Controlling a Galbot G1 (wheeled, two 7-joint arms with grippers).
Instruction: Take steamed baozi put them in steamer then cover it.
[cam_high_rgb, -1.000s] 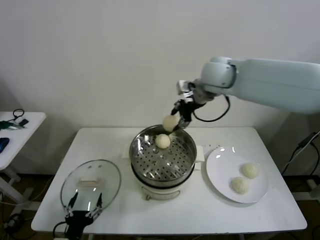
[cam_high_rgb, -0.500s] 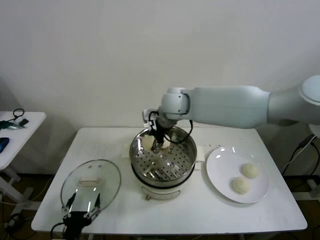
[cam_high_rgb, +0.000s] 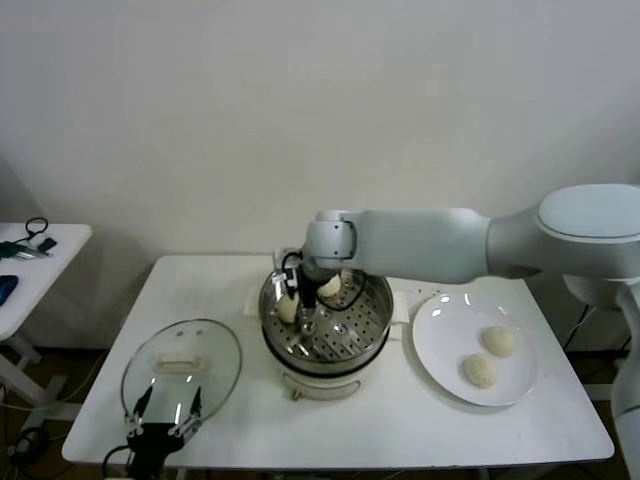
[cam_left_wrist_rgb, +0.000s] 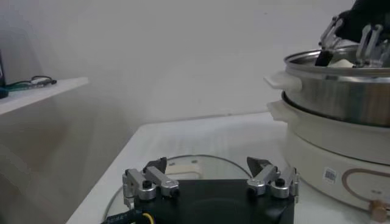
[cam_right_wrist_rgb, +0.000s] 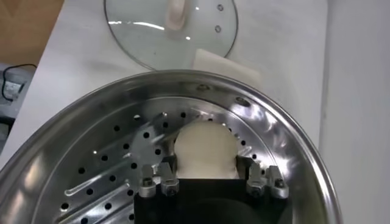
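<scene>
On the far left we see a small white side table carrying scissors and small tools, apart from the main white rectangular table. Near that table's front left corner our left gripper hovers well up with its fingers spread wide and empty, over the near edge of the round clear glass cover with a metal rim and cream bar handle, which lies flat on the table; this matches the earlier frames, where arm and cover sat in the same place. The left wrist view shows the same open fingers above the glass.

At the table's middle stands the round shiny stainless-steel steamer basket with a perforated bottom, on its white electric pot base. Our right gripper is now down inside the basket at its left side, closed around a smooth cream-white steamed baozi. A second ago that bun hung in the air above the far rim; half a second ago it was just inside the rim. The right wrist view shows the bun clamped between the fingers, low against the perforated floor. Another baozi lies at the back of the basket, as before.

To the right, a flat round white plate holds two more buns, unchanged.
</scene>
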